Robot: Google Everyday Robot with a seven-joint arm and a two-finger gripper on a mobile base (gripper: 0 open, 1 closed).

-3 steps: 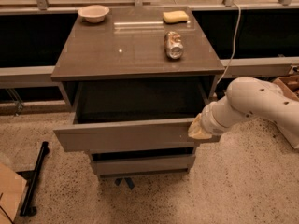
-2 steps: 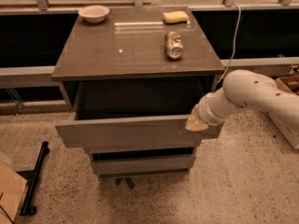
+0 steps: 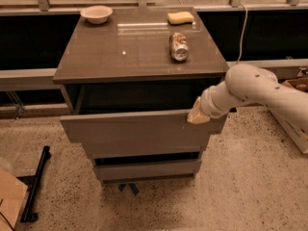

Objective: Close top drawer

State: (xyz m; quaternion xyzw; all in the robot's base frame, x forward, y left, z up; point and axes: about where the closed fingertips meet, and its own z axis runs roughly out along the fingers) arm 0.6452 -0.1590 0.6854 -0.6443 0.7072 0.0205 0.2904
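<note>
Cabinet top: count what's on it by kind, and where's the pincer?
Bowl: 1
Sponge: 1
Can: 1
Total: 3
Pincer: at the right end of the open top drawer, by its front panel.

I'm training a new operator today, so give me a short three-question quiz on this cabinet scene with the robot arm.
1. True or false: the wide grey-brown top drawer with the plain flat front is fully shut.
2. Where is the tan-tipped gripper on the white arm? A) down at the speckled floor. B) at the right end of the top drawer's front, by its upper edge. C) up at the back railing.
3. Name the three items on the dark grey cabinet top.

Key
1. False: it stands pulled out, with a dark gap behind its front.
2. B.
3. A pale round bowl, a yellow sponge and a silver drink can lying on its side.
</note>
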